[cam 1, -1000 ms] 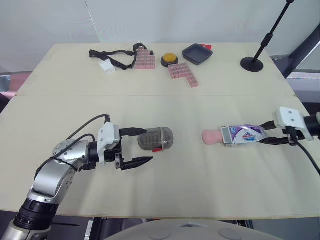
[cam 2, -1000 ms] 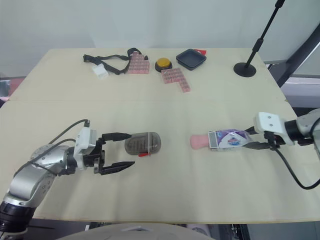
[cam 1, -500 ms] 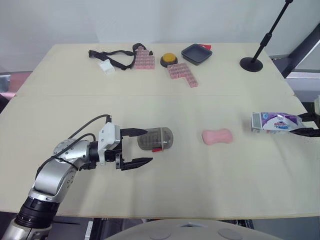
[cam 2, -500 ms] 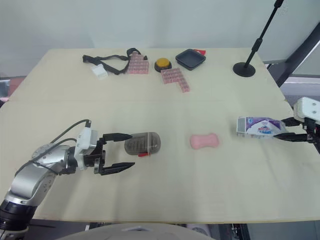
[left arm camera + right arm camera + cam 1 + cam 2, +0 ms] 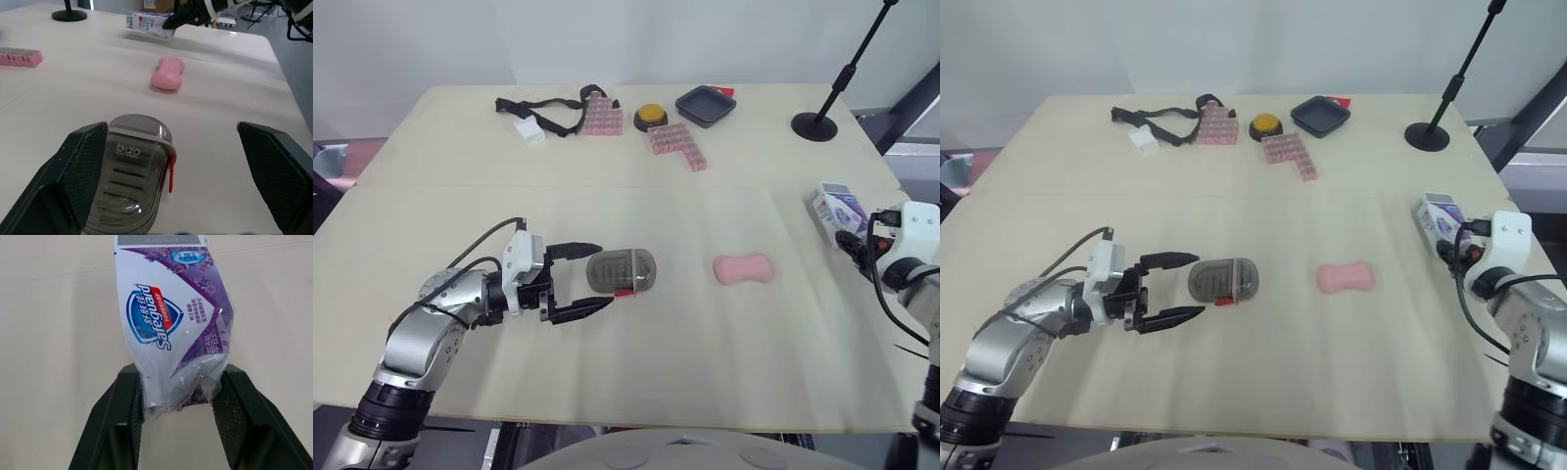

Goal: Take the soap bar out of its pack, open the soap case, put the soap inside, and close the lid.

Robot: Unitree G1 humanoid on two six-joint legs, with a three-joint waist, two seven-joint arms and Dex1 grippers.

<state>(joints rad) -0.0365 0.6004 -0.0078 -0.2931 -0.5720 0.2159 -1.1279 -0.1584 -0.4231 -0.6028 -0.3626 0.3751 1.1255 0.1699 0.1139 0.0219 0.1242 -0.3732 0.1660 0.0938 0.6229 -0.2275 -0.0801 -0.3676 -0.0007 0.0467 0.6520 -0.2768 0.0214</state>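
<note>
A pink soap bar (image 5: 744, 267) lies bare on the table, right of centre. The grey translucent soap case (image 5: 621, 271) with a red latch lies closed, left of it. My left gripper (image 5: 590, 277) is open, one finger along the case's far side and the other off its near side; in the left wrist view the case (image 5: 128, 173) sits against one finger (image 5: 78, 171). My right gripper (image 5: 1451, 247) is shut on the tail of the white and purple soap pack (image 5: 172, 323), held near the table's right edge (image 5: 833, 207).
Along the far edge lie a black strap with a white block (image 5: 536, 115), pink block strips (image 5: 675, 144), a yellow button (image 5: 650, 116), a dark square tray (image 5: 705, 104) and a black stand base (image 5: 819, 123). A seam crosses the table behind the case.
The right gripper pulled the pack to the right off the soap and turned it toward the table's right edge. The soap now lies bare on the table. The left gripper holds by the case.
</note>
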